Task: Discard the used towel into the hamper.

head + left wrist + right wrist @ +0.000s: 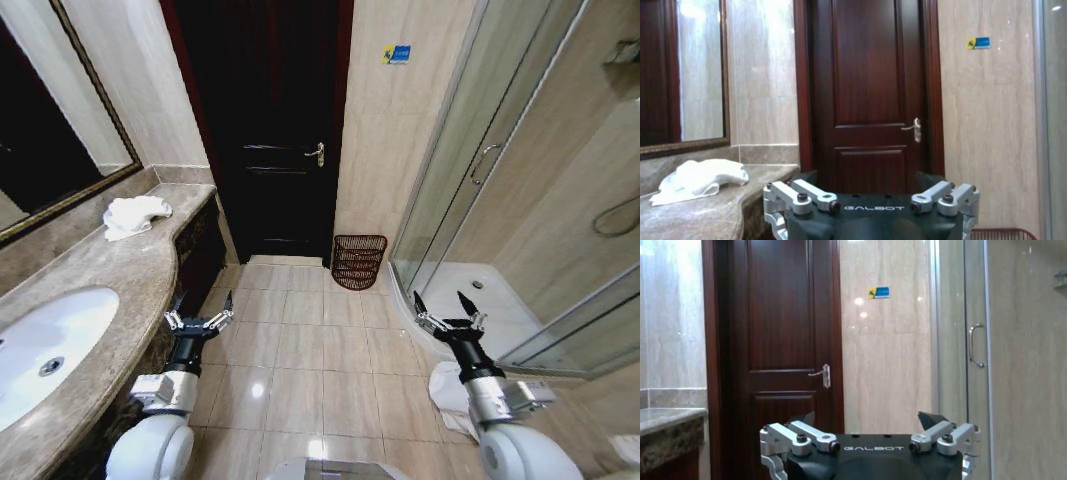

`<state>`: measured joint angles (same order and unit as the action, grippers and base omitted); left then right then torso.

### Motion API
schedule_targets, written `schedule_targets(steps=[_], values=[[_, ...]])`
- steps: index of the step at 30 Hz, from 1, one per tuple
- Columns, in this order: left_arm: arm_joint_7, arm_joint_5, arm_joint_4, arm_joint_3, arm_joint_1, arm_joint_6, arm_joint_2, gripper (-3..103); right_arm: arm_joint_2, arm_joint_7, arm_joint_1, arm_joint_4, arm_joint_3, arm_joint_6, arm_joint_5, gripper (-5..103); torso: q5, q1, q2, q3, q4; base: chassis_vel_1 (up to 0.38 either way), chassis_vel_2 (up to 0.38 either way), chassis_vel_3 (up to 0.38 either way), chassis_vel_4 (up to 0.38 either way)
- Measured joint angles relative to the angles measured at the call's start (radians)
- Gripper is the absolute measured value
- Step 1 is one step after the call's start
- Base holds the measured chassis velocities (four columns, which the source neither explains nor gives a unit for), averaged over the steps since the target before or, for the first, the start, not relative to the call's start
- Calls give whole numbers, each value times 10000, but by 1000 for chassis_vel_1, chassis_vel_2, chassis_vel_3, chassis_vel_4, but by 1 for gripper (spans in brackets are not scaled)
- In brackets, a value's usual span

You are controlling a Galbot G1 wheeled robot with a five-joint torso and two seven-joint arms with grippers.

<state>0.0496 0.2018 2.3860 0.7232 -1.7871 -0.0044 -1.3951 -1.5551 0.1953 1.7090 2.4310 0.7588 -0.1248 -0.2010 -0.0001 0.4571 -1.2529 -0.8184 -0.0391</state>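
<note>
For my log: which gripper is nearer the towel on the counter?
Left. The left gripper hangs beside the counter's edge, short of the towel; the right gripper is across the floor by the shower.

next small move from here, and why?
Probably reach the left gripper toward the white towel crumpled at the far end of the counter. Both grippers are open and empty over the floor, the right gripper on the shower side. The towel lies ahead on the robot's left, and the hamper stands by the door wall, apparently empty.
</note>
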Motion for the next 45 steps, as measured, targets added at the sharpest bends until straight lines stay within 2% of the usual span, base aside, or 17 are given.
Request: schedule_targets(steps=[16, 30, 45], values=[[51, 173, 171, 150, 48, -24, 216, 100, -71, -143, 33, -140, 108, 99, -37, 100, 0, 0, 0, 0, 0, 0, 0, 0, 0], [11, -154, 364, 53, -79, -193, 50, 100, -68, -221, 68, -154, 119, 341, -269, 100, 0, -1, -1, 1, 0, -34, 35, 36, -36], [136, -131, 389, -12, -52, -33, -15, 100, 218, -620, 12, -41, 123, 67, -480, 100, 1, 0, 0, 0, 0, -119, 122, 121, -119]])
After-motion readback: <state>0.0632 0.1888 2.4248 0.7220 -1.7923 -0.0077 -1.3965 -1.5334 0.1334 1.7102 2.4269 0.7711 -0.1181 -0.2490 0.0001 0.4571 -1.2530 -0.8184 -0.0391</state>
